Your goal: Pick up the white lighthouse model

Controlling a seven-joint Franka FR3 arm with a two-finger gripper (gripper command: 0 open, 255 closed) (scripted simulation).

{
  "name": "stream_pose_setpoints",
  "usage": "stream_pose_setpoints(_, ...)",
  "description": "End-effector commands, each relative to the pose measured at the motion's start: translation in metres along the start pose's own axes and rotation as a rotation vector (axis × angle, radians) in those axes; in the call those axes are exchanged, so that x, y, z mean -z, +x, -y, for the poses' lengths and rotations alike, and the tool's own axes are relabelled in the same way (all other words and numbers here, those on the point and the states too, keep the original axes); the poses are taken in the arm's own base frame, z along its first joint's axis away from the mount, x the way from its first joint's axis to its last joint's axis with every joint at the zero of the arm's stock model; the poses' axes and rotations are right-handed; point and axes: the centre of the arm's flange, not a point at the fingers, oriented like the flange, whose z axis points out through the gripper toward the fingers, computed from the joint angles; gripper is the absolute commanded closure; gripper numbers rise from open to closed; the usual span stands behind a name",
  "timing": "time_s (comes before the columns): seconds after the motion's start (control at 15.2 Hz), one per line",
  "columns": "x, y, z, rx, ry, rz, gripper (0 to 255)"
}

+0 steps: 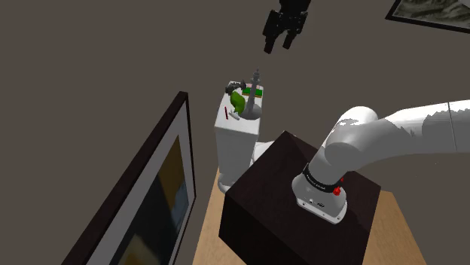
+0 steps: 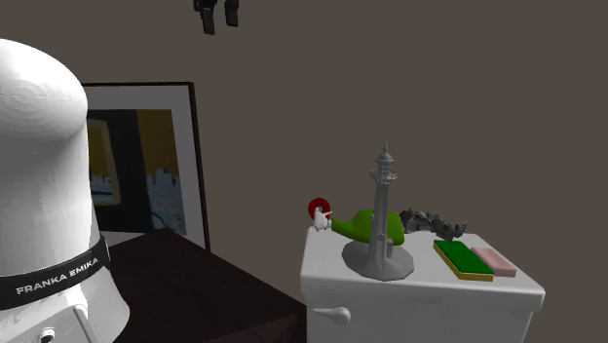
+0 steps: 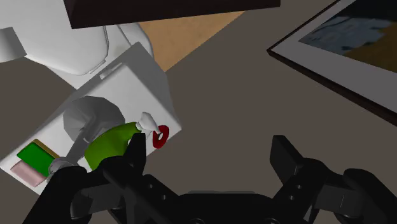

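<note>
Wrist view gives you the gripper (image 3: 207, 151) with its jaws spread wide and nothing between them. It hangs high above the white toilet tank (image 2: 429, 285). The grey lighthouse model (image 2: 383, 219) stands upright on that lid, well below you and outside the gap, past one finger. Its long axis is vertical, and a green object (image 2: 356, 227) sits just beside it. You likely need to shift over before descending.
</note>
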Motion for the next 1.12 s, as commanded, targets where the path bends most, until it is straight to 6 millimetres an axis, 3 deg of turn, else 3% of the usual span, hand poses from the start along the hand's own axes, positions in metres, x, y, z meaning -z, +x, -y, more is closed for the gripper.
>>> stream_pose_setpoints(0.0,0.0,0.0,0.0,0.0,0.0,0.0,0)
stream_pose_setpoints(1.06,-0.119,0.154,-0.107,-0.281,-0.01,0.1,0)
